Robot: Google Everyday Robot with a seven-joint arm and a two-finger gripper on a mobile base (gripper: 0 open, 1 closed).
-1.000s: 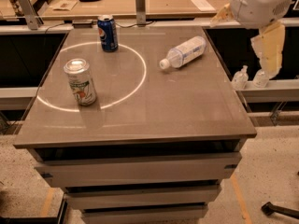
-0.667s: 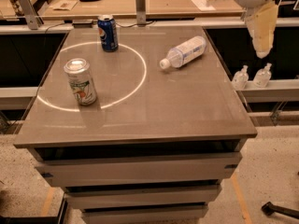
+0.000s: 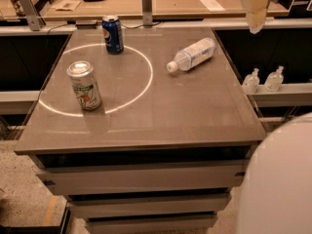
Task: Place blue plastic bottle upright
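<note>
Claw (image 3: pixel 255 13) top R, well apart frm blue plastic bottle (image 3: pixel 193 54) lying flat.

Your end effector (image 3: pixel 256 6) hangs up by the far right corner of the surface (image 3: pixel 195 116). Below it and to its left, the blue plastic bottle (image 3: pixel 192 54) lies on its side with bare surface on every side. Further left stand the blue can (image 3: pixel 112 34) and the green-and-white can (image 3: pixel 85 85). A metal post (image 3: pixel 146 6) rises at the rear edge. Two pump bottles (image 3: pixel 251 80) sit below the end effector, off the surface.
</note>
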